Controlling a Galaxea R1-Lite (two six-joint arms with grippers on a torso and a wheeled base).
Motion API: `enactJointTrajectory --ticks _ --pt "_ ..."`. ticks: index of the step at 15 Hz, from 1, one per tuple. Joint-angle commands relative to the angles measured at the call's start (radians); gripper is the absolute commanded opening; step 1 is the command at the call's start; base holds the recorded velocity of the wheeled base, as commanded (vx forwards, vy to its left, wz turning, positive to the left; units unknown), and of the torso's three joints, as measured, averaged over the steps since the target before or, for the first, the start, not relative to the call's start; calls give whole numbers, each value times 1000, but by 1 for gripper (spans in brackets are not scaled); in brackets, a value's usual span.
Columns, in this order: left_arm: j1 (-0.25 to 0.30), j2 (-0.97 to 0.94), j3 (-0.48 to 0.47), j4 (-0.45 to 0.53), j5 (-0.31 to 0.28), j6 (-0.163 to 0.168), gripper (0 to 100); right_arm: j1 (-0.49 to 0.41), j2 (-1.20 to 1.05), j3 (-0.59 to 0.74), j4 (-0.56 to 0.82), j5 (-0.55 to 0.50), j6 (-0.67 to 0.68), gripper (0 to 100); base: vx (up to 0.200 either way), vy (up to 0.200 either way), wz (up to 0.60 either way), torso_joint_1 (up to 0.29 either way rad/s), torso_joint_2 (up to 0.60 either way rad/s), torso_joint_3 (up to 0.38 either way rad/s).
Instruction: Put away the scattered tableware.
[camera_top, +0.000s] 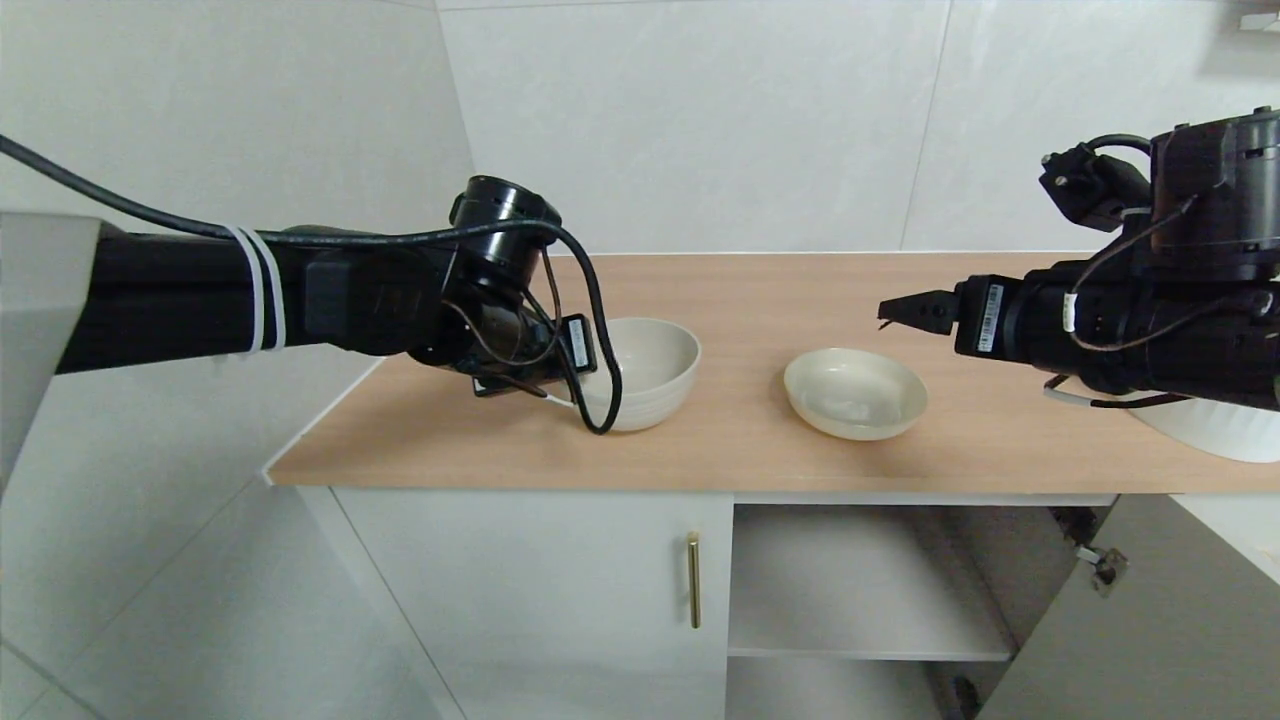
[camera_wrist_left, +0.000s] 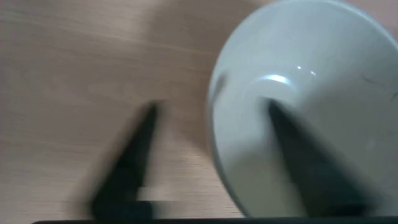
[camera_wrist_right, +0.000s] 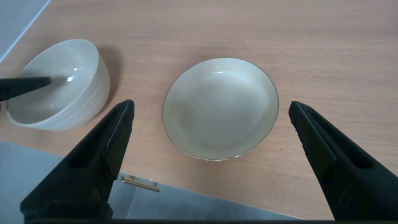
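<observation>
- The deep bowl (camera_top: 650, 375) stood empty near the counter's (camera_top: 760, 290) left end. The left gripper (camera_wrist_left: 211, 107) straddled its rim with one finger (camera_wrist_left: 305, 168) inside and the other outside, jaws spread and not clenched.
- The shallow dish (camera_top: 855, 393), also empty, sat mid-counter towards the front edge. The right gripper (camera_top: 900, 310) hung just right of it, jaws released wide.
- A white vessel (camera_top: 1220, 428) sat at the right end, partly hidden.
- The wooden counter met a white tiled wall. Below it, one cabinet door with a brass handle (camera_top: 692, 580) was shut, the other open on a shelf (camera_top: 860, 600).
</observation>
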Motion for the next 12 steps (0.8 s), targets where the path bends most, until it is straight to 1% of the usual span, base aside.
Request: enactJointTrajectory --ticks 1,2,5,7,12 --pt "-3 0 -2 1 -1 -14 0 0 -6 0 -1 0 0 100 0 0 0 0 0 0" --pt "-3 -1 -2 1 -1 -21 0 0 -7 0 -1 0 0 100 0 0 0 0 0 0" --pt "-3 -15 5 1 1 -23 0 0 -7 6 -1 -2 0 100 0 0 0 0 0 0" --pt "-5 -49 25 1 2 -23 0 2 -4 5 1 -23 0 100 0 0 0 0 0 0" --pt "-38 -268 138 -2 -6 -31 0 0 82 -21 1 -85 1 100 0 0 0 0 0 0"
